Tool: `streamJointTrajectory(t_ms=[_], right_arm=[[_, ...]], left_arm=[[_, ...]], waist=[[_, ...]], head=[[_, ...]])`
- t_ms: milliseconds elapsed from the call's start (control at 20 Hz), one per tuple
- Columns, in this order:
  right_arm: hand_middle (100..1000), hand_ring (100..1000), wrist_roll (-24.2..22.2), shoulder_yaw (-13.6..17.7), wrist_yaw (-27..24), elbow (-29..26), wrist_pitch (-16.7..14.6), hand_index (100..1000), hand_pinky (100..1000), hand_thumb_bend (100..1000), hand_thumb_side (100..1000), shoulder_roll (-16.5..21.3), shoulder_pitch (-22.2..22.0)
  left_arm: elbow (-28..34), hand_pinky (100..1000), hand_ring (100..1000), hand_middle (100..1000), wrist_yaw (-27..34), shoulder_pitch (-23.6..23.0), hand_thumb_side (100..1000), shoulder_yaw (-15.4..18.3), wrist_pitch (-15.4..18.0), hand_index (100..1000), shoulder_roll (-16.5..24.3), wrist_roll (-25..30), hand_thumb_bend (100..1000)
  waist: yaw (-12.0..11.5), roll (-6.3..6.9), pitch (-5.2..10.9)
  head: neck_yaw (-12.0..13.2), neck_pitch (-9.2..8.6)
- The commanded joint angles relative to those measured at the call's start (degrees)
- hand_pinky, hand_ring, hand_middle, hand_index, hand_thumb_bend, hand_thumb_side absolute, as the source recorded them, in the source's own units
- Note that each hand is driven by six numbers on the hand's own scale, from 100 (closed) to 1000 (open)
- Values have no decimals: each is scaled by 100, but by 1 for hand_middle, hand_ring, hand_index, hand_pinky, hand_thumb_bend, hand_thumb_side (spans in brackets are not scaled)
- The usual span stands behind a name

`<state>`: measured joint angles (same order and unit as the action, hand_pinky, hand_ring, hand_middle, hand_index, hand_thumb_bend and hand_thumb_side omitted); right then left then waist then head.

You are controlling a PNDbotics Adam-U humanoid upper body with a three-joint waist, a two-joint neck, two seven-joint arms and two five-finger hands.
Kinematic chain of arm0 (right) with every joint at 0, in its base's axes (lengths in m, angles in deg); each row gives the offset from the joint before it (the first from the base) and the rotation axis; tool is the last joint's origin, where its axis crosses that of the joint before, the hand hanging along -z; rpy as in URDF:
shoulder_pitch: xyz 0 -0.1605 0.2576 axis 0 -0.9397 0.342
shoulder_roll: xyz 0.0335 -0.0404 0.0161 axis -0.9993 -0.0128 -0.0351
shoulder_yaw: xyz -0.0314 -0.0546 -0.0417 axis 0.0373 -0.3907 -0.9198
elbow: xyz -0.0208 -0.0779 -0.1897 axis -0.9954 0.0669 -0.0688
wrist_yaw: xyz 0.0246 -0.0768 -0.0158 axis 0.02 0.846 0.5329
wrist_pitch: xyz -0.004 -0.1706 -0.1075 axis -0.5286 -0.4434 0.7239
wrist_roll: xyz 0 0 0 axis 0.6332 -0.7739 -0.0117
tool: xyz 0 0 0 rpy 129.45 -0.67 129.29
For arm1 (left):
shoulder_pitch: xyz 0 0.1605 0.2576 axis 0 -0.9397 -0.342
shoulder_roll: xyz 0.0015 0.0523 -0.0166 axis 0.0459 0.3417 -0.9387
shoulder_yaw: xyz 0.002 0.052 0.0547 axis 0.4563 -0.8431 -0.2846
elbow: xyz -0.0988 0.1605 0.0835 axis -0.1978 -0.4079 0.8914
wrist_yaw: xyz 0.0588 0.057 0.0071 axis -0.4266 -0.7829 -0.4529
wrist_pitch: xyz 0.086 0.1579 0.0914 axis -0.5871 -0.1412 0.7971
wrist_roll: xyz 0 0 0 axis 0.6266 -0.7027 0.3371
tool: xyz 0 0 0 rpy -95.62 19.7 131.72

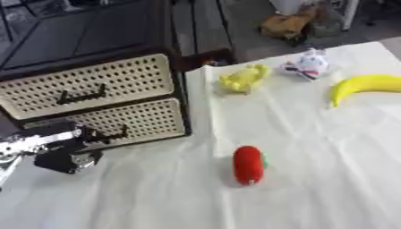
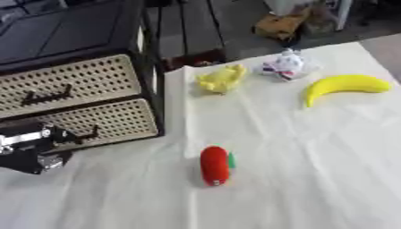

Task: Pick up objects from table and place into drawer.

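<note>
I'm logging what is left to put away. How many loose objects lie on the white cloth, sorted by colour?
Yellow: 2, a curved yellow banana and a small yellow soft toy
Red: 1, a red plush item with a green bit
White: 1, a small white toy with dark markings
Total: 4

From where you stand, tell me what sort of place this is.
Probably a robot test or lab setup: a table under a white cloth, toy items like a banana and red plush, beside a perforated drawer unit.
</note>
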<state>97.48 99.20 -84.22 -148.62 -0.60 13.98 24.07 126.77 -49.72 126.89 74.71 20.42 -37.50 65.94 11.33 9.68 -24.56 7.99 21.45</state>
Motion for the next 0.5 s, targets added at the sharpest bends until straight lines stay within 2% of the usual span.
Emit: streamJointTrajectory(t_ms=[50, 200, 350, 500], right_arm=[[726, 808, -2, 71, 10, -90, 18, 865, 647, 100, 1000, 92, 46], [725, 808, -15, 66, 15, -90, 29, 865, 647, 100, 1000, 77, 46], [724, 809, -29, 64, 20, -90, 37, 864, 648, 100, 1000, 64, 44], [724, 809, -44, 69, 31, -90, 48, 864, 648, 100, 1000, 55, 31]], left_arm=[[-38, 100, 100, 100, -24, 53, 536, 66, -7, 842, 111, 21, 100], [-46, 100, 100, 100, -22, 62, 533, 75, -12, 837, 107, -26, 100], [-57, 100, 100, 100, -13, 63, 530, 93, -50, 887, 108, -110, 100], [-62, 100, 100, 100, 46, 64, 525, 95, -73, 870, 114, -145, 100]], waist=[[9, -37, 103], [16, -33, 95], [29, -27, 82], [23, -21, 72]], head=[[0, -77], [1, -92], [4, -115], [-14, -117]])
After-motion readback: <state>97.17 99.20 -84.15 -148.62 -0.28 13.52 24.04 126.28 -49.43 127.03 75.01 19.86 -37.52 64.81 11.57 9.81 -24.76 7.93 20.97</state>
